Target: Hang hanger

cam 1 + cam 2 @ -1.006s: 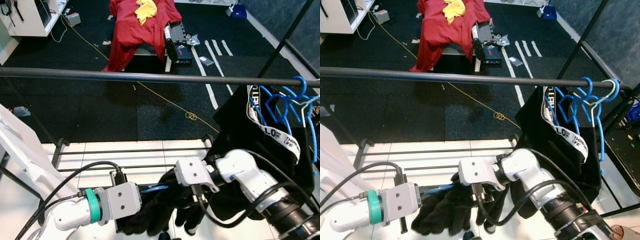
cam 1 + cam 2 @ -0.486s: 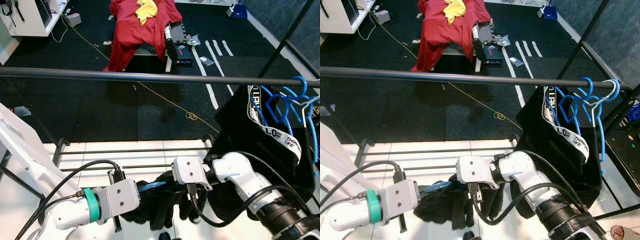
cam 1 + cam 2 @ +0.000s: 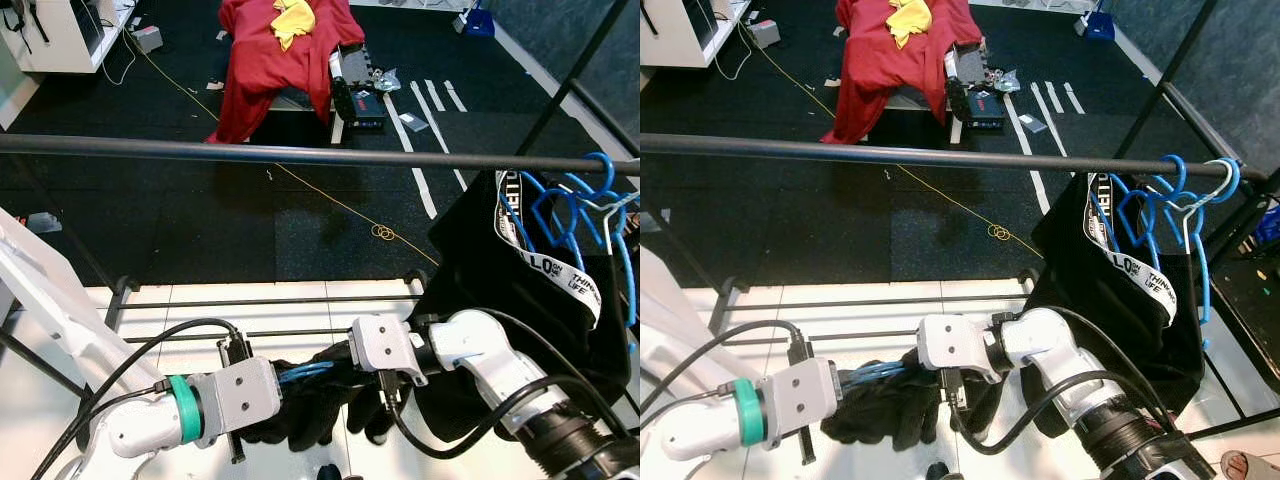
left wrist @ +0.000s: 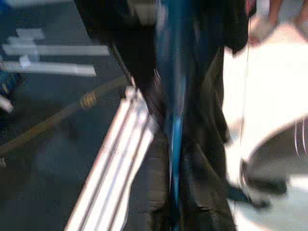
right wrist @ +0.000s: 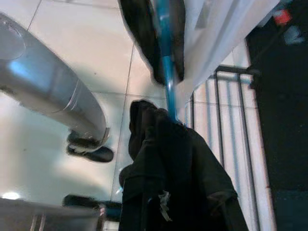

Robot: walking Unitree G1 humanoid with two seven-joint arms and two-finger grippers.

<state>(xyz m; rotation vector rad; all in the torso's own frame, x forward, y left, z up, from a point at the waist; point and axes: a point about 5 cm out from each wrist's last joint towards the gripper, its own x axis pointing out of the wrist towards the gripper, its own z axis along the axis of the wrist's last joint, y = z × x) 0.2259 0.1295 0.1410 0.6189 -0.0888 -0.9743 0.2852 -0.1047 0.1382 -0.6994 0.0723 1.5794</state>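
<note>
The left gripper [image 3: 290, 378] has its fingers clamped on a blue hanger [image 3: 872, 373] that carries a black garment [image 3: 310, 410], held low above the white tiled floor [image 3: 250, 315], well below the rail [image 3: 300, 154]. The right gripper [image 3: 385, 395] sits just beside it, buried in the same dark cloth; whether its fingers are together or apart I cannot tell, since the fabric hides them. In the right wrist view the blue hanger bar runs down into the bunched garment [image 5: 178, 168]. Farther right, other blue hangers [image 3: 570, 215] with a black garment already hang at the end of the rail. The risk from here looks like the cloth sliding off the hanger as it is lifted, because it hangs bunched and lopsided; the hook could also miss the rail or catch the lower crossbars [image 3: 260, 300] on the way up, and the trailing cloth may snag on the right arm.
</note>
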